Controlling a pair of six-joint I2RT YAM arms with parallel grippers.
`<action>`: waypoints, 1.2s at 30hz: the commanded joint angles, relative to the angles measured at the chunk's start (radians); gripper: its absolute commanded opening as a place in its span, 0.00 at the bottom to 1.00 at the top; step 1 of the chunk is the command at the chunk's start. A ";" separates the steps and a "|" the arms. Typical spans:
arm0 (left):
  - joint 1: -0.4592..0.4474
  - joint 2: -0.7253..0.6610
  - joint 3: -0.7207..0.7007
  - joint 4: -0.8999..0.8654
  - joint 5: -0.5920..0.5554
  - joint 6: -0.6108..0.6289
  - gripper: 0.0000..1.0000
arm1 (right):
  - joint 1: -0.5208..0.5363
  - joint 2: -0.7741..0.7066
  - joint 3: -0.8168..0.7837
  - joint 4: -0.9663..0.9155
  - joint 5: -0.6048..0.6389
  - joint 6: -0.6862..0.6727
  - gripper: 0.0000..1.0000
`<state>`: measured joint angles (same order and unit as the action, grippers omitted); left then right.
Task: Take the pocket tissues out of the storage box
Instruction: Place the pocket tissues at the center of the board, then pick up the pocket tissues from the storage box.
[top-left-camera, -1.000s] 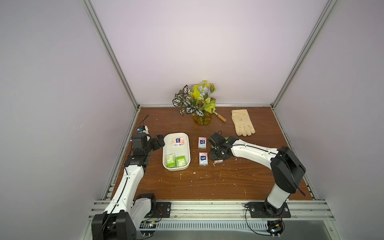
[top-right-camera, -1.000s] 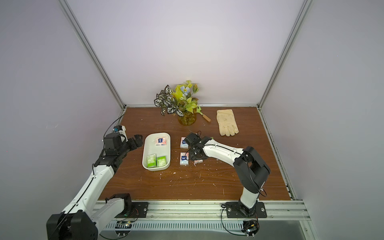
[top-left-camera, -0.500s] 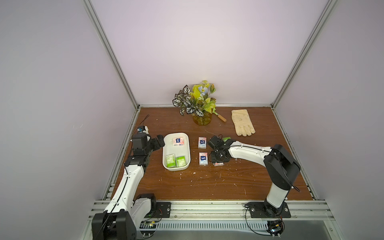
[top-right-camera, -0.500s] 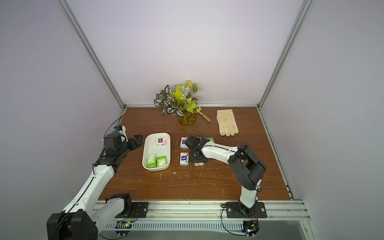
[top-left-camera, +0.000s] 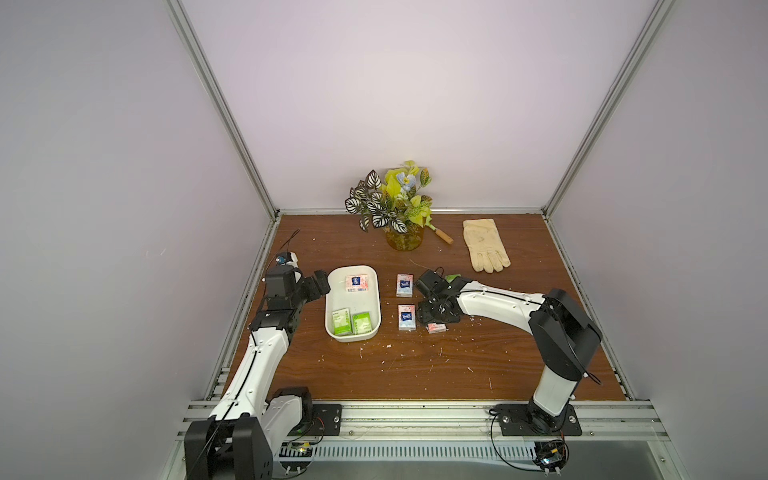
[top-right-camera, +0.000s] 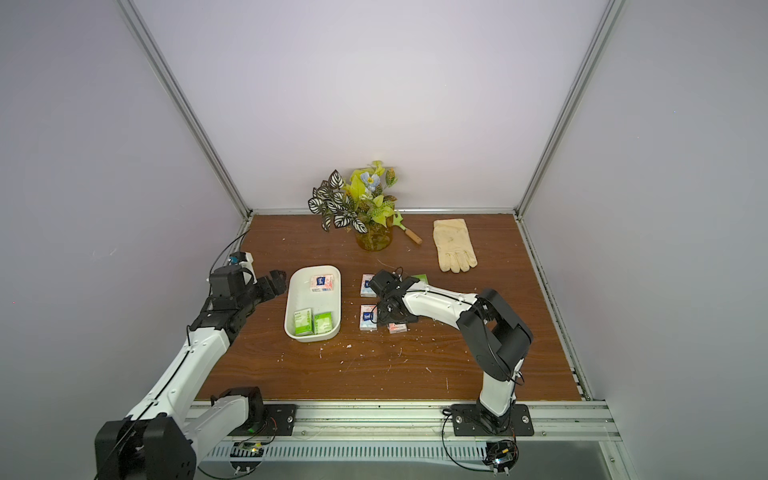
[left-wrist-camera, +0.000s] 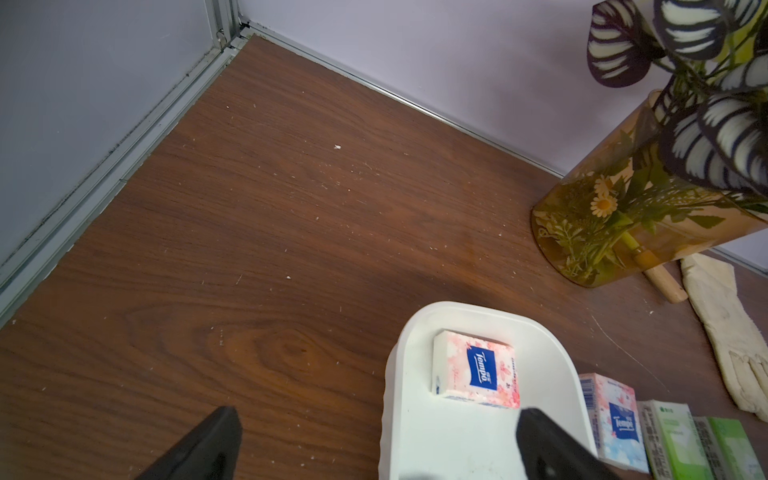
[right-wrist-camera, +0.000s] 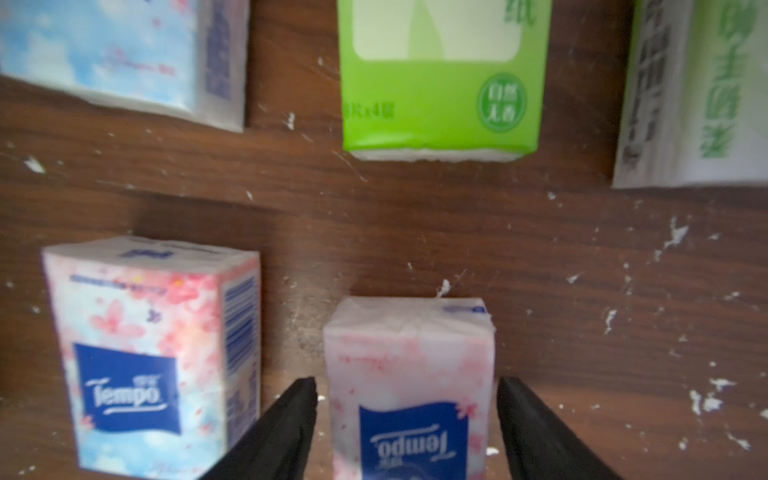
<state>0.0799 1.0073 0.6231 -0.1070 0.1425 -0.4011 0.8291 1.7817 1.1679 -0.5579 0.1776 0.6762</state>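
The storage box (top-left-camera: 332, 305) is a white, shallow plastic tub with rounded corners and a smooth, plain inside. It lies on the brown wood-grain tabletop (top-left-camera: 415, 374), which is dotted with small white crumbs. Three of the pocket tissues are inside the box: one pink packet (top-left-camera: 356, 281) with a dark blue label at the far end, and a green pair (top-left-camera: 352, 323) side by side at the near end. The other packets lie on the tabletop, near the box on its right side. They are soft blocks in glossy film, among them three pink ones (top-left-camera: 405, 301).

The right claw (right-wrist-camera: 405, 386) is low over the tabletop. Its black, tapered fingers (right-wrist-camera: 286, 432) stand apart on both sides of a flower-printed packet (right-wrist-camera: 409, 353) and do not press it; a thin gap shows at one finger.

The left claw (left-wrist-camera: 374, 419) is spread wide and holds nothing. One finger is over the box and the other over the bare wood.

At the back wall stand an amber see-through pot (top-left-camera: 404, 240) and a cream glove (top-left-camera: 486, 247).
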 joint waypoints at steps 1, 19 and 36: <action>0.015 0.008 0.003 0.015 0.020 -0.005 1.00 | -0.002 -0.080 0.061 -0.045 0.018 -0.026 0.79; 0.015 0.121 0.003 -0.022 0.201 0.000 0.85 | 0.038 -0.003 0.423 0.006 -0.076 -0.495 0.91; 0.015 0.313 0.040 -0.108 0.267 0.055 0.54 | 0.092 0.407 0.979 -0.130 -0.216 -0.851 0.99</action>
<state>0.0807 1.2980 0.6262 -0.1761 0.3904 -0.3729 0.9081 2.1586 2.0556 -0.6144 -0.0063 -0.0978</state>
